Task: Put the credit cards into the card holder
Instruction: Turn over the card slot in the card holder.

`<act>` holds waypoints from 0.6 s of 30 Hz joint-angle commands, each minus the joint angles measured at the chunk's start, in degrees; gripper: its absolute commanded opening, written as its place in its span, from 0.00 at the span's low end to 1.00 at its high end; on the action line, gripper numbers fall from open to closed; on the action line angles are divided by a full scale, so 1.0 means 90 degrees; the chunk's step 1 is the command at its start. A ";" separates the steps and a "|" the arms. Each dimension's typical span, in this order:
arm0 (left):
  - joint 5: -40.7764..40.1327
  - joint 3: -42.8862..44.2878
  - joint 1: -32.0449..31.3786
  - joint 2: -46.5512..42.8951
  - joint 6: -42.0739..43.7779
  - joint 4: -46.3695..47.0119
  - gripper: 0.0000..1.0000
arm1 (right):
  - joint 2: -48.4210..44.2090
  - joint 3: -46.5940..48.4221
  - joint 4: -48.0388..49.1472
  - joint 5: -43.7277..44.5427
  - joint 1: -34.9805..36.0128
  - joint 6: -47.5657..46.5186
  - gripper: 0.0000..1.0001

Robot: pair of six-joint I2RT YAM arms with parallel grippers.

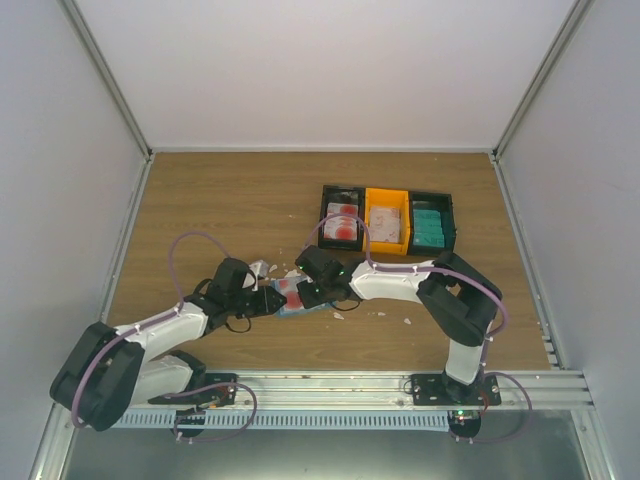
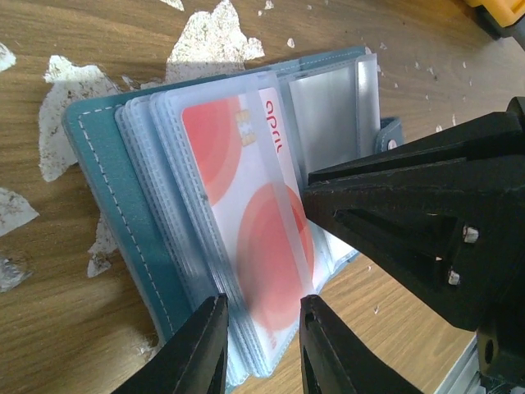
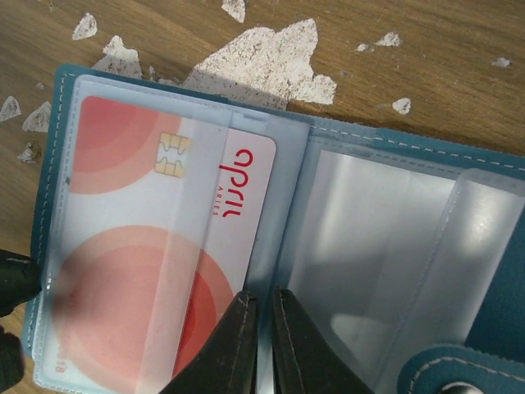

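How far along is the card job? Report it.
Done: the card holder lies open, one red-blotched card mostly inside a clear sleeve. In hand: the right gripper is closed at that card's free edge; the left gripper sits at the holder's outer edge. Left: card stacks fill the left and middle compartments of the tray; the facing sleeves look empty.

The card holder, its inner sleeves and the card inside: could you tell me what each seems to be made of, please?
The card holder cover: probably faux leather or similar, matte teal-blue, with pale stitching along the edge. The card: apparently rigid plastic, smooth white with red circles and a metallic chip. The sleeves: soft clear plastic, slightly frosted; the print shows through them.
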 commanded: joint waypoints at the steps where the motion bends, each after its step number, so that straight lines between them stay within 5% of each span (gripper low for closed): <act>1: 0.0159 -0.0071 -0.0017 0.0173 0.0010 0.0548 0.28 | 0.0337 -0.0138 -0.0116 -0.0013 0.0073 0.0115 0.07; 18: -0.0045 0.0016 -0.0008 -0.0049 0.0081 0.0354 0.16 | 0.0335 -0.0262 0.0042 -0.0093 0.0063 0.0216 0.04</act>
